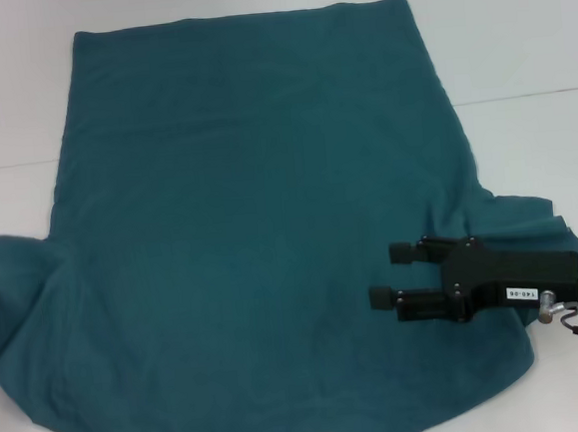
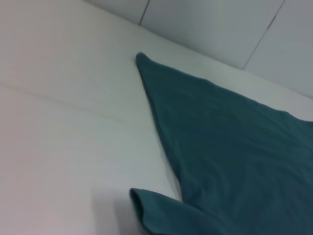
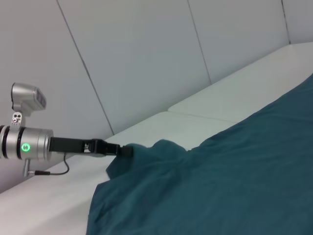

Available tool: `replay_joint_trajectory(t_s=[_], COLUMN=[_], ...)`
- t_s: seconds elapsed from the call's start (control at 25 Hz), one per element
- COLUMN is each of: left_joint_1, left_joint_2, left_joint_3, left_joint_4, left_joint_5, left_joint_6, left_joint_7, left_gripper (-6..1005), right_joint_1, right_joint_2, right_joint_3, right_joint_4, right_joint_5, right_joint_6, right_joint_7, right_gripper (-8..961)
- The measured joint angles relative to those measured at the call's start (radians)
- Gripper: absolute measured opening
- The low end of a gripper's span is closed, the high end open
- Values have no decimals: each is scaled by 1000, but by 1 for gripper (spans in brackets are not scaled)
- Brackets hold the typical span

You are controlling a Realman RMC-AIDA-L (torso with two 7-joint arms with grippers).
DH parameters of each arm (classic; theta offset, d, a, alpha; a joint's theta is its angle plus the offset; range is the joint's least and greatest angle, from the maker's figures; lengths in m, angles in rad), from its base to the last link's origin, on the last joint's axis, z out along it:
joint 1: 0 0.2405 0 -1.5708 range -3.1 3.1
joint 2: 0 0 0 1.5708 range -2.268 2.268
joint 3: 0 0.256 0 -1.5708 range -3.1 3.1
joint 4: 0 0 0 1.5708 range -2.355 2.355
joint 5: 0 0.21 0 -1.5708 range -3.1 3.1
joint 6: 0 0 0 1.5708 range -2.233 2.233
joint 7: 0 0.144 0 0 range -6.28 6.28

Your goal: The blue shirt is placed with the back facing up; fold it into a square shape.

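— Where do we have the blue shirt (image 1: 248, 209)?

— Spread back-up across the middle of the worktop (image 1: 526, 47), hem toward the far edge, so both sleeves can fold inward.

— And our right gripper (image 1: 394, 274)?

— Low over the cloth just inside the right sleeve (image 1: 530, 219), fingers apart, likely lined up to pinch there.

— The left gripper (image 3: 120, 150)?

— At the bunched left sleeve (image 1: 14, 288); whether it has a hold, we cannot tell.
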Motion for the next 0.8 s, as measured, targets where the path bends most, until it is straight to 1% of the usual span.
replay_joint_trajectory(t_s=[0.36,0.64,0.8], left_joint_1=[-29,-39,-46], left_joint_2=[26,33,35], left_joint_3=[6,6,11], left_joint_4=[51,67,67], left_joint_5=[6,6,5], left_joint_6=[-32,-41,-15], left_joint_7=[-17,-20,-41], left_gripper=[21,20,21], right_joint_1=[0,-2,0], right_joint_2=[11,12,12], right_joint_3=[1,1,1], right_joint_4=[6,17,17], right_joint_5=[0,0,0], right_joint_6=[1,1,1], right_joint_7=[5,19,28], right_gripper=[898,898,898])
